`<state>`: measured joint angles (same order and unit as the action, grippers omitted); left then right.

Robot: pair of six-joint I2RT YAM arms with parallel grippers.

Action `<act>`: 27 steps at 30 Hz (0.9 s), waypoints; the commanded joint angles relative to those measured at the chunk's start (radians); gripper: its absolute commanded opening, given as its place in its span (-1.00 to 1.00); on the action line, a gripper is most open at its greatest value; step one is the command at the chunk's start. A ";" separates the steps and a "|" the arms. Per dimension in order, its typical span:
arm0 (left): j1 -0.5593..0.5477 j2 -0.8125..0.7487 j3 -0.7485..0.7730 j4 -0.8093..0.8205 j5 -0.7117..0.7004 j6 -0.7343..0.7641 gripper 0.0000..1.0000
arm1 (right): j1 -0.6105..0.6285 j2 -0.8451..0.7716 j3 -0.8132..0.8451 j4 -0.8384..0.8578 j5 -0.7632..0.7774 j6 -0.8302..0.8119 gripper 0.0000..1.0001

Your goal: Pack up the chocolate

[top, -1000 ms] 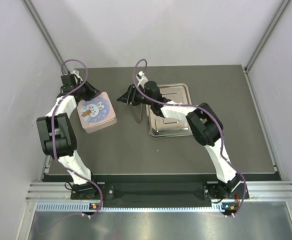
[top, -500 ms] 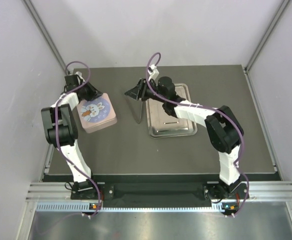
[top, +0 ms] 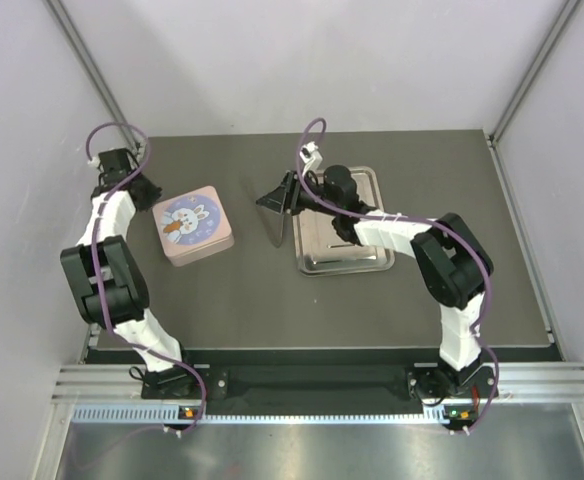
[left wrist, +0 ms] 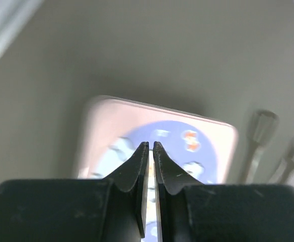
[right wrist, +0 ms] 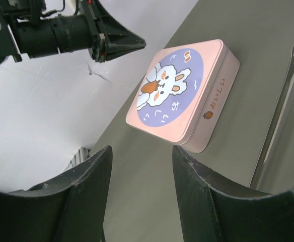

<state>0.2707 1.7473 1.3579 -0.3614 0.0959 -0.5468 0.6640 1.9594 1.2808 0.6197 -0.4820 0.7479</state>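
No piece of the chocolate shows in any view, so I cannot tell where it lies. The pink tin [top: 194,224] sits left of centre on the table [top: 252,300], its rabbit lid on (whatever is inside is hidden). Just right of it a slim steel utensil [top: 277,230] lies on the table, between the tin and the steel tray [top: 337,255], which sits right of centre.

The right gripper [top: 268,200] hangs over the utensil's far end and faces the tin. In its wrist view its fingers [right wrist: 86,191] stand moderately apart with nothing between them.

The left gripper [top: 148,194] is off the tin's far left corner, apart from it. Its fingers [left wrist: 137,161] are all but together, with a thin slit between them, and hold nothing.
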 commanded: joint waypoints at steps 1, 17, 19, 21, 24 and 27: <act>0.030 -0.020 -0.066 -0.037 -0.087 0.005 -0.74 | -0.023 -0.050 -0.018 0.114 -0.036 0.014 0.02; -0.008 -0.057 0.038 -0.163 -0.105 0.041 -0.66 | -0.027 -0.215 -0.040 -0.062 0.003 -0.061 0.06; -0.043 -0.112 0.062 -0.160 -0.022 0.070 -0.46 | -0.029 -0.263 -0.050 -0.136 0.041 -0.108 0.42; -0.111 -0.159 0.076 -0.159 0.043 0.085 -0.18 | -0.027 -0.348 -0.055 -0.321 0.095 -0.157 0.72; -0.241 -0.234 0.014 -0.094 0.189 0.087 0.35 | -0.027 -0.473 -0.055 -0.581 0.253 -0.238 1.00; -0.379 -0.310 -0.115 0.045 0.286 0.055 0.98 | -0.027 -0.595 -0.093 -0.748 0.380 -0.262 0.99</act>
<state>0.0040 1.5326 1.3457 -0.4362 0.2119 -0.4889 0.6399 1.4837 1.2118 0.1211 -0.2687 0.5655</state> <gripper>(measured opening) 0.973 0.993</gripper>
